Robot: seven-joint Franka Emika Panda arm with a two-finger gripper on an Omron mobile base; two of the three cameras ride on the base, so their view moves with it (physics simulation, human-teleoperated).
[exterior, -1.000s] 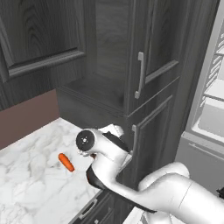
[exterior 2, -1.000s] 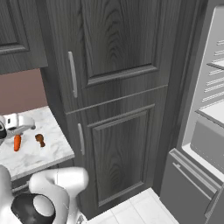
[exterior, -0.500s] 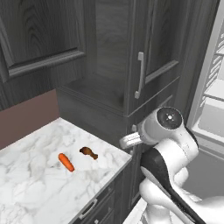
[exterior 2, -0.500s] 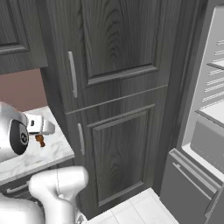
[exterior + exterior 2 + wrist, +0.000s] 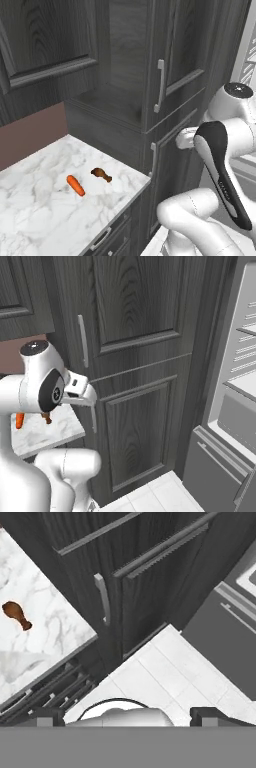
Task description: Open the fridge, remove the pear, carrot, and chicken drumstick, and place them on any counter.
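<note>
Two items on counter (image 5: 35,210): carrot (image 5: 75,185), chicken drumstick (image 5: 101,174).

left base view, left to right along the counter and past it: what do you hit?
carrot → chicken drumstick → lower cabinet handle → upper cabinet handle → robot arm → fridge, open at the right edge. Both foods lie on the counter.

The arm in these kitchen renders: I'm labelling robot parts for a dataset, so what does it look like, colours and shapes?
The arm is glossy white with rounded, tubular links. A black band runs along one link, and joints end in dark round caps ringed in grey. The gripper has two small dark, blocky finger tips. No cables or readable markings show.
</note>
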